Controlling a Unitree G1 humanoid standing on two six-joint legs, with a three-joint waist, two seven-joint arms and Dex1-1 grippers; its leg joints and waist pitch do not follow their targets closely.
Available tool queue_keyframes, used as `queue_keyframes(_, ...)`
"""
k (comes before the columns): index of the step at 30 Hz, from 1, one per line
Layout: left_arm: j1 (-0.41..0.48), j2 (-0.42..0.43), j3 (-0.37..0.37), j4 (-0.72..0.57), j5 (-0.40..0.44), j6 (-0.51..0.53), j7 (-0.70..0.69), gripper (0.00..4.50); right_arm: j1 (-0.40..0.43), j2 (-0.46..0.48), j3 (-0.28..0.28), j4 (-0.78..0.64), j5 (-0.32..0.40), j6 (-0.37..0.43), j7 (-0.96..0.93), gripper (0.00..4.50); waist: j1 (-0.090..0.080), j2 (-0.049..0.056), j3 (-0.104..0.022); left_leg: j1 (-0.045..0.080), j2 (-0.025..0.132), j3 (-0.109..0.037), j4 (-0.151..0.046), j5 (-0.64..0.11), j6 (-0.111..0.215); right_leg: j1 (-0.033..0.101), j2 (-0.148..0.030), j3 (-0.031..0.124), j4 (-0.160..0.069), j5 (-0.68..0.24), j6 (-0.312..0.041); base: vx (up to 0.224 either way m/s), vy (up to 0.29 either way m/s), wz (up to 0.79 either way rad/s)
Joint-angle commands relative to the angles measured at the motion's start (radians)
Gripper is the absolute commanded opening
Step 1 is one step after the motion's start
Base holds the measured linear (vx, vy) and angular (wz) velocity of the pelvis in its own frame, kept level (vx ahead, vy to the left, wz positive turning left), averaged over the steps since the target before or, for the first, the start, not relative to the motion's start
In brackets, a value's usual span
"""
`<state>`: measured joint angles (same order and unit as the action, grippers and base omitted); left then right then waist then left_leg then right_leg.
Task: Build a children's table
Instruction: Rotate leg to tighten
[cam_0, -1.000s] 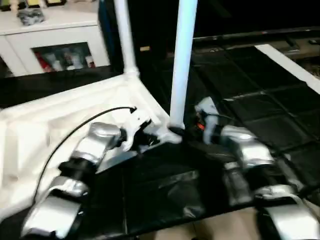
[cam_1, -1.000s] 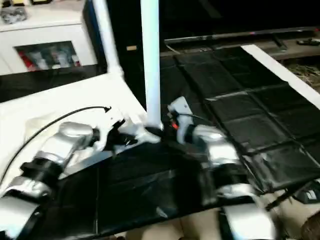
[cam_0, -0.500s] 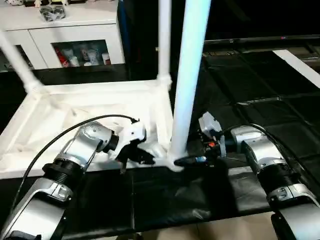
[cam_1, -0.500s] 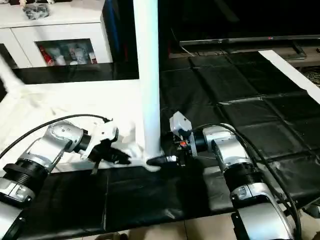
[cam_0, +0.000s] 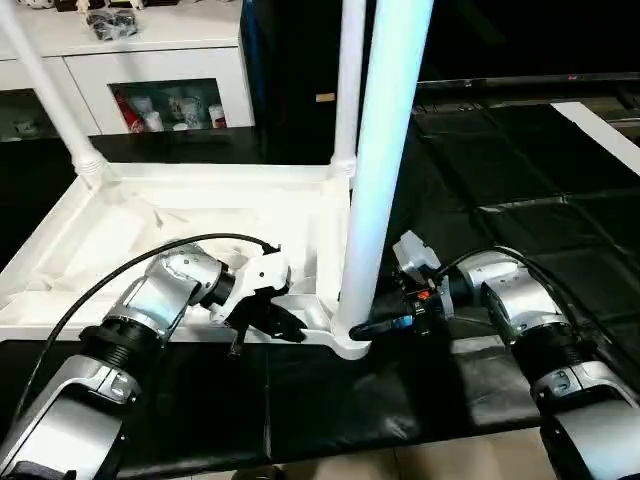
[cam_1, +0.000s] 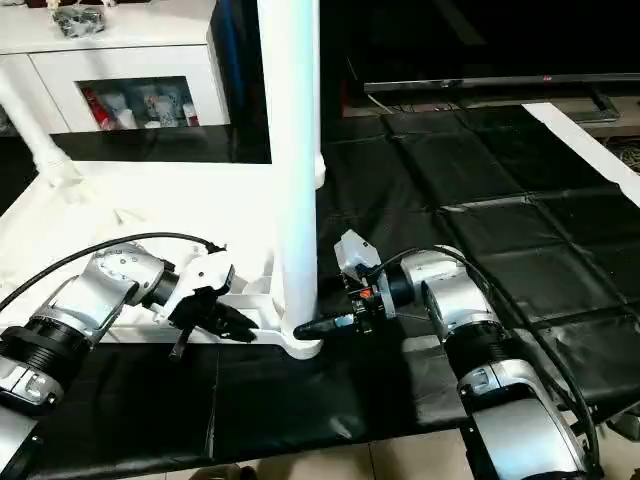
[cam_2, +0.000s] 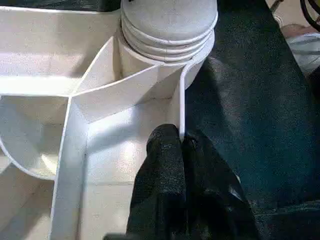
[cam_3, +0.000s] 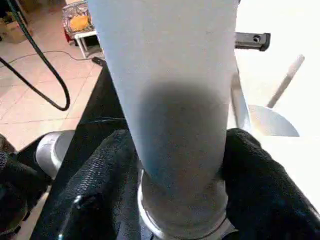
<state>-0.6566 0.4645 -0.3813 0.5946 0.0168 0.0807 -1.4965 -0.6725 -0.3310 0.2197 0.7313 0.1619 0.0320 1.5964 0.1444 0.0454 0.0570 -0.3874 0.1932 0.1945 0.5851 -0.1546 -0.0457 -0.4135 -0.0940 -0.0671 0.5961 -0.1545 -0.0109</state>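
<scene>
Right gripper (cam_3: 180, 165) clamped round leg (cam_0: 385, 170) base at tabletop (cam_0: 180, 215) near corner, left gripper (cam_2: 181, 150) pinching rim; light, stiff, slippery plastic—grip low.

Bright indoor light falls from above, washing the white table top (cam_0: 190, 215) and the near upright leg (cam_0: 385, 160) almost to glare, with a bluish cast down the leg. The black mat (cam_0: 520, 180) behind the right gripper (cam_0: 365, 327) carries soft sheen (creases catch it). Seen from that wrist, the leg is blurred, its lower part shadowed between the fingers (cam_3: 265, 185).
</scene>
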Motion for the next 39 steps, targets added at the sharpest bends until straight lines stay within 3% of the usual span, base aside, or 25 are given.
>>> queue_keyframes(1, 0.000, 0.001, -0.024, -0.030, 0.003, -0.018, -0.032, 0.00, -0.019, -0.006, 0.020, 0.007, 0.013, -0.004, 0.018, 2.31, -0.009, -0.013, -0.074, 0.028, 0.042, -0.017, -0.071, -0.301, 0.029, 0.042, -0.057, 0.038, -0.067, -0.339, -0.218, 0.000, 0.000, 0.00)
queue_keyframes(9, 0.005, 0.004, -0.022, -0.030, 0.002, -0.008, -0.028, 0.00, -0.001, -0.008, 0.037, -0.019, 0.037, 0.024, 0.018, 1.98, -0.009, -0.012, -0.075, 0.029, 0.041, -0.017, -0.070, -0.305, 0.027, 0.042, -0.056, 0.038, -0.068, -0.348, -0.213, 0.000, 0.000, 0.00)
queue_keyframes(11, 0.006, -0.008, -0.013, -0.025, 0.005, 0.028, 0.008, 0.00, 0.013, 0.010, 0.012, -0.035, 0.042, 0.079, 0.015, 1.97, -0.009, -0.011, -0.075, 0.029, 0.041, -0.017, -0.070, -0.303, 0.028, 0.042, -0.054, 0.038, -0.068, -0.344, -0.214, 0.000, 0.000, 0.00)
queue_keyframes(15, -0.004, -0.047, 0.024, -0.017, -0.020, 0.119, 0.075, 0.00, 0.015, 0.042, -0.013, -0.021, 0.016, 0.099, -0.106, 1.96, -0.011, -0.012, -0.071, 0.028, 0.040, -0.018, -0.072, -0.313, 0.013, 0.043, -0.056, 0.037, -0.069, -0.378, -0.209, 0.000, 0.000, 0.00)
queue_keyframes(18, -0.037, -0.121, 0.090, 0.009, -0.053, 0.242, 0.225, 0.00, -0.008, 0.126, -0.062, 0.047, -0.015, 0.116, -0.426, 1.96, -0.026, -0.014, -0.067, 0.030, 0.035, -0.021, -0.074, -0.342, -0.010, 0.041, -0.059, 0.035, -0.079, -0.464, -0.178, 0.000, 0.000, 0.00)
queue_keyframes(19, -0.039, -0.127, 0.096, 0.011, -0.055, 0.250, 0.237, 0.00, -0.010, 0.132, -0.065, 0.050, -0.014, 0.117, -0.444, 1.96, -0.036, -0.012, -0.066, 0.034, 0.032, -0.025, -0.074, -0.362, -0.022, 0.038, -0.060, 0.032, -0.083, -0.500, -0.169, 0.000, 0.000, 0.00)
queue_keyframes(22, -0.078, -0.194, 0.153, 0.040, -0.068, 0.322, 0.384, 0.00, -0.036, 0.220, -0.102, 0.087, -0.024, 0.157, -0.669, 1.96, -0.069, -0.014, -0.065, 0.019, 0.027, -0.034, -0.079, -0.377, -0.028, 0.050, -0.057, 0.024, -0.083, -0.520, -0.145, 0.000, 0.000, 0.00)
queue_keyframes(27, -0.100, -0.250, 0.199, 0.052, -0.047, 0.354, 0.549, 0.00, -0.078, 0.320, -0.142, 0.135, -0.033, 0.193, -0.888, 1.96, -0.104, -0.016, -0.068, 0.014, 0.018, -0.037, -0.072, -0.370, -0.011, 0.048, -0.055, 0.023, -0.090, -0.487, -0.153, 0.000, 0.000, 0.00)
queue_keyframes(29, -0.103, -0.272, 0.221, 0.040, -0.050, 0.383, 0.598, 0.00, -0.081, 0.354, -0.143, 0.132, -0.045, 0.172, -0.914, 1.96, -0.102, -0.015, -0.067, 0.021, 0.018, -0.033, -0.069, -0.365, 0.005, 0.041, -0.054, 0.026, -0.095, -0.477, -0.157, 0.000, 0.000, 0.00)
queue_keyframes(30, -0.103, -0.275, 0.223, 0.035, -0.046, 0.388, 0.610, 0.00, -0.080, 0.365, -0.142, 0.130, -0.048, 0.161, -0.925, 1.96, -0.101, -0.021, -0.068, 0.021, 0.018, -0.030, -0.067, -0.356, 0.012, 0.040, -0.053, 0.027, -0.095, -0.464, -0.162, 0.000, 0.000, 0.00)
queue_keyframes(34, -0.085, -0.265, 0.211, 0.004, -0.035, 0.394, 0.596, 0.00, -0.067, 0.368, -0.121, 0.112, -0.062, 0.130, -0.910, 1.96, -0.095, -0.018, -0.072, 0.017, 0.023, -0.030, -0.069, -0.306, 0.029, 0.046, -0.051, 0.029, -0.081, -0.357, -0.193, 0.000, 0.000, 0.00)
queue_keyframes(35, -0.079, -0.260, 0.208, -0.005, -0.033, 0.395, 0.595, 0.00, -0.063, 0.368, -0.122, 0.107, -0.065, 0.132, -0.907, 2.52, -0.095, -0.016, -0.072, 0.016, 0.023, -0.029, -0.070, -0.302, 0.031, 0.047, -0.051, 0.029, -0.080, -0.346, -0.198, 0.000, 0.000, 0.00)
queue_keyframes(39, -0.043, -0.231, 0.190, -0.035, -0.034, 0.359, 0.545, 0.00, -0.046, 0.338, -0.139, 0.080, -0.036, 0.140, -0.842, 2.72, -0.095, -0.015, -0.074, 0.013, 0.023, -0.028, -0.067, -0.275, 0.046, 0.054, -0.052, 0.029, -0.074, -0.292, -0.215, 0.000, 0.000, 0.00)
